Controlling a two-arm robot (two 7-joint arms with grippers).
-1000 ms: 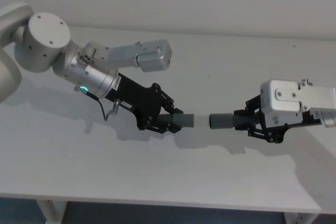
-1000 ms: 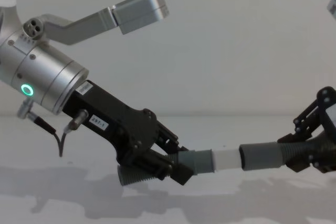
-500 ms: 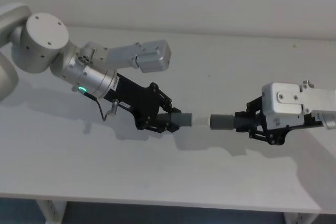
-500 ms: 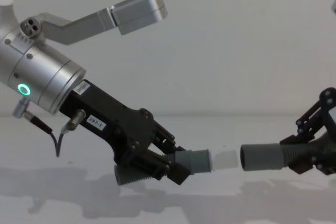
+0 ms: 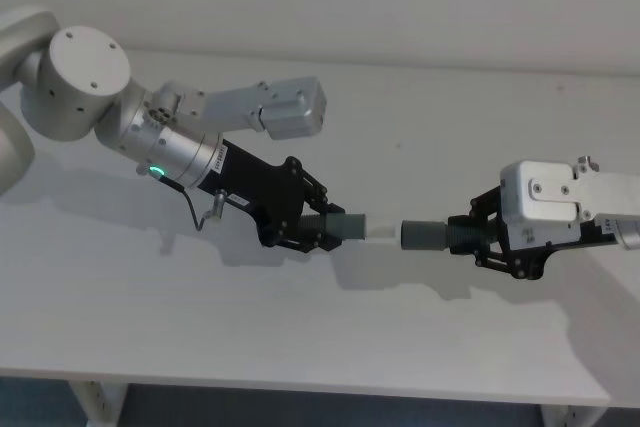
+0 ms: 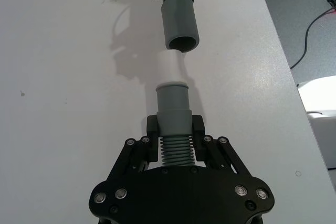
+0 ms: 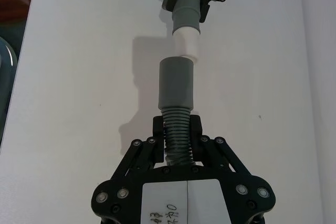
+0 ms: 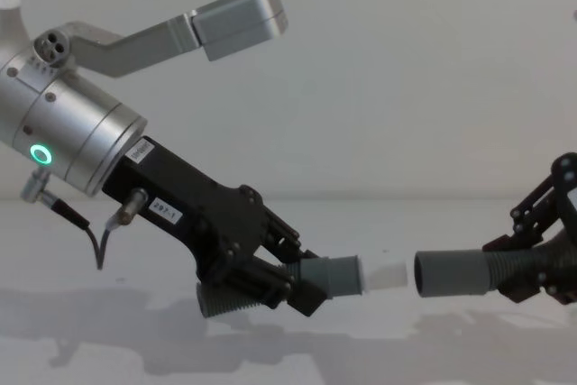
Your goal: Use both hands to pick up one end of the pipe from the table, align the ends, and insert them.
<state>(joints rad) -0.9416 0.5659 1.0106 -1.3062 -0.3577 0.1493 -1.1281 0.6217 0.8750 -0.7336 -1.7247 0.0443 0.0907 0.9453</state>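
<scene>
Head view: short piece (image 5: 340, 227) clamped in left gripper (image 5: 312, 232), long hose (image 5: 432, 235) clamped in right gripper (image 5: 478, 239), both held above tabletop (image 5: 300, 337); hose rear hidden by gripper.
Left wrist view: white spigot (image 6: 172, 66) seen just short of socket cuff (image 6: 179, 24).
Chest view: right gripper cut off at edge.

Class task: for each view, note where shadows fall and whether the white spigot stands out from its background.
Head view: soft shadows on the table below both arms; white spigot nearly blends in. Left wrist view: spigot stands out against a shadow. Chest view: spigot looks faint and washed out.
</scene>
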